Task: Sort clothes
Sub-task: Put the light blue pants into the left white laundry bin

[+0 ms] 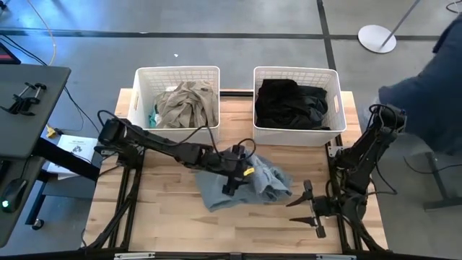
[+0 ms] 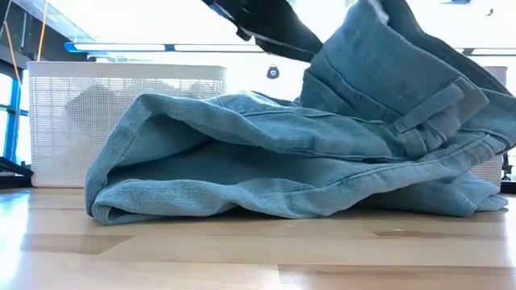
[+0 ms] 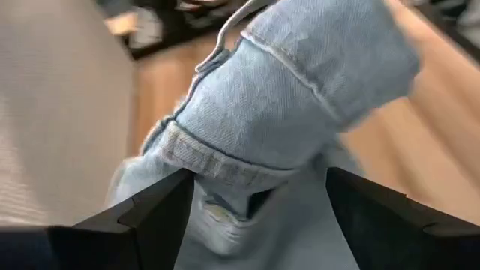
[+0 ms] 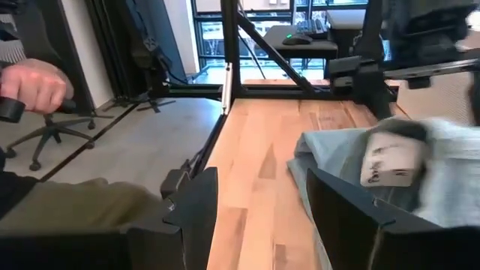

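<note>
Left gripper [image 1: 232, 175] spread wide over jeans [image 1: 263, 184] at table centre, nothing clamped; right gripper [image 1: 307, 206] open, idle at 4 o'clock edge.

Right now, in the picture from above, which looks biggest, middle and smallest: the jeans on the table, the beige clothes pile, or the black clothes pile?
Largest to smallest in the high view:
1. denim garment, spread on the table under the left gripper.
2. black clothes in the right basket.
3. beige clothes in the left basket.
The two basket piles look close in size, so their order is unsure.
</note>
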Tool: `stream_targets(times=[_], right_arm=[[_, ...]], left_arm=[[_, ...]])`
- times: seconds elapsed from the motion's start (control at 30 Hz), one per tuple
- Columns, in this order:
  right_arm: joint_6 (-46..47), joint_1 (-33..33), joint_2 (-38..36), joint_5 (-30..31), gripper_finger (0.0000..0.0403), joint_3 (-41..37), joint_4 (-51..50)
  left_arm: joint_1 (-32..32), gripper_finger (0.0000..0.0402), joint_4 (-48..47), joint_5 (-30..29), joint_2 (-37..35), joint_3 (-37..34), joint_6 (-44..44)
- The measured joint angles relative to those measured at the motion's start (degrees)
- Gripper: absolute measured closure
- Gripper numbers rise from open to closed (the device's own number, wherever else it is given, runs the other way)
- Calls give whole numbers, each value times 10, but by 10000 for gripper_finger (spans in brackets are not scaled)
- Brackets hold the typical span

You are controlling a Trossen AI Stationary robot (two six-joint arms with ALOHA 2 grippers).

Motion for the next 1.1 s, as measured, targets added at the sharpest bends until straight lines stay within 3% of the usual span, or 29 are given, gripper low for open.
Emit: stream_targets(times=[0.1,0.33,0.57,0.73,0.87,1.1], right_arm=[[6,-6,0,-1,210,0,-9],[15,-11,0,-5,210,0,-10],[17,-11,0,-5,210,0,-11],[19,-14,0,-7,210,0,-10],[19,-23,0,-19,210,0,-10],[34,-40,0,-47,210,0,-11]], left_arm=[[19,103,21,-33,26,0,5],[45,103,49,-30,129,0,2],[46,103,123,32,226,5,-21],[41,113,143,47,253,6,-20],[35,158,139,41,255,6,-20],[32,294,139,27,255,6,-18]])
